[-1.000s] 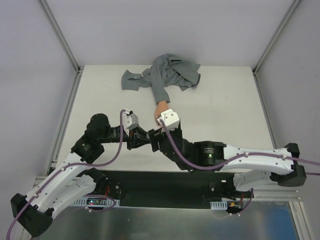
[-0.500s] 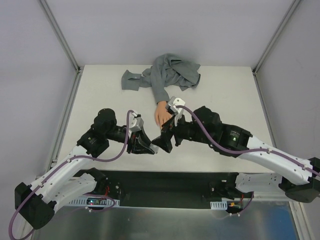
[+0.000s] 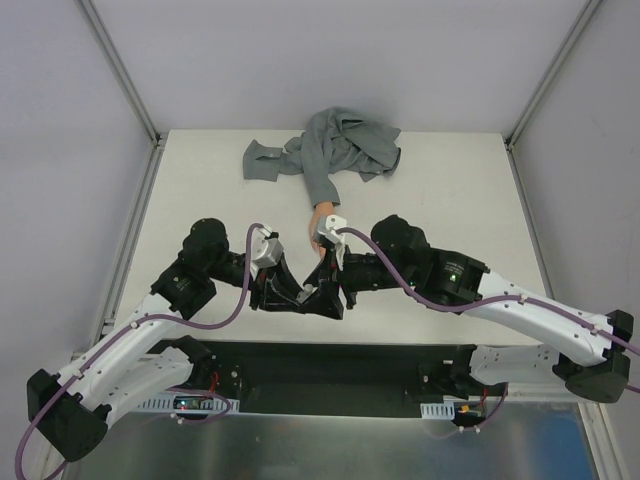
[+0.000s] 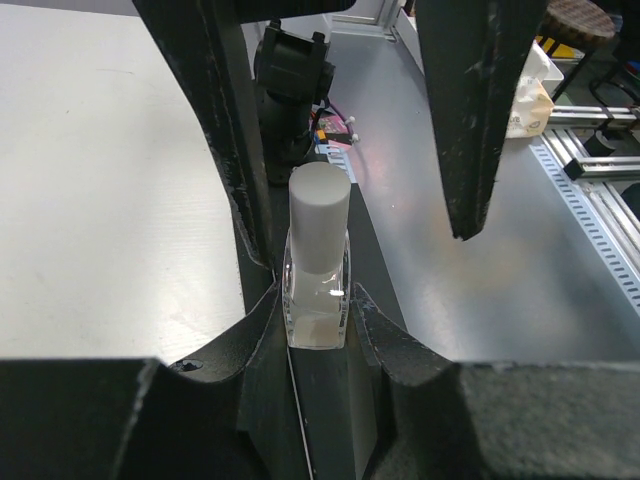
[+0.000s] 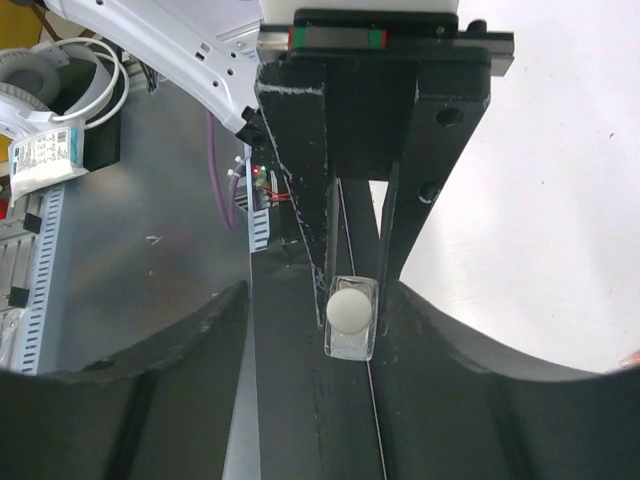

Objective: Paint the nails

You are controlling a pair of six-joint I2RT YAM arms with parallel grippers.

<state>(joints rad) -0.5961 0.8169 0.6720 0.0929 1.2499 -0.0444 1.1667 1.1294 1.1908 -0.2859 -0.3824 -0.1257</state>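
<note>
Right tool (image 5: 318, 300) drawn closer to left tool (image 4: 315, 310), jaws apart either side of bottle (image 4: 319, 215), left tool clamped on it

This is a robotics lab cell. Aluminium posts (image 3: 118, 68) frame plain white walls (image 3: 330, 60) around the table (image 3: 450, 190). A slotted cable duct (image 4: 590, 215) runs alongside.

At upper centre of the top view, the mannequin hand (image 3: 320, 218) is showing peach below a plain grey sleeve (image 3: 335, 150). The table (image 3: 450, 200) is appearing off-white. The bottle (image 4: 317, 300) is showing clear glass under a matte white cap (image 4: 319, 205). Purple cables (image 3: 244, 285) are trailing over white arm links (image 3: 530, 315).
</note>
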